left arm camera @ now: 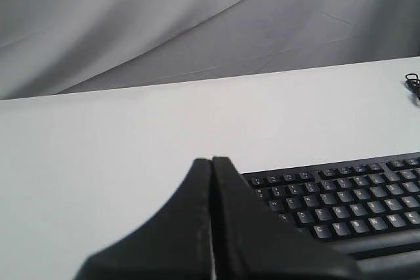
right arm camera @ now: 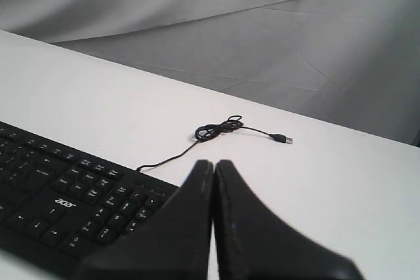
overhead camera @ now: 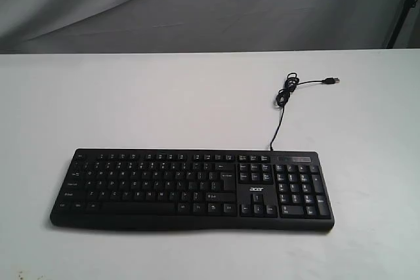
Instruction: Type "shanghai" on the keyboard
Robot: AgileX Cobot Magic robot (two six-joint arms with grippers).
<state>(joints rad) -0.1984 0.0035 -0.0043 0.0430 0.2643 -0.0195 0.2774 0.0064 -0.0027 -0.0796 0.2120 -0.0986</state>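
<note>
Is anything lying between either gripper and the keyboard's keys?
Nothing visible does. The keyboard keys are uncovered; the cable trails off its far edge. The left gripper and right gripper, fingers shut, have a clear path.

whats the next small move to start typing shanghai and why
Probably bring the left end effector over the keyboard and down toward the s key, which lies in the left letter rows. It and the right end effector are both shut and off the keys, and the left one is nearest that end of the keyboard.
</note>
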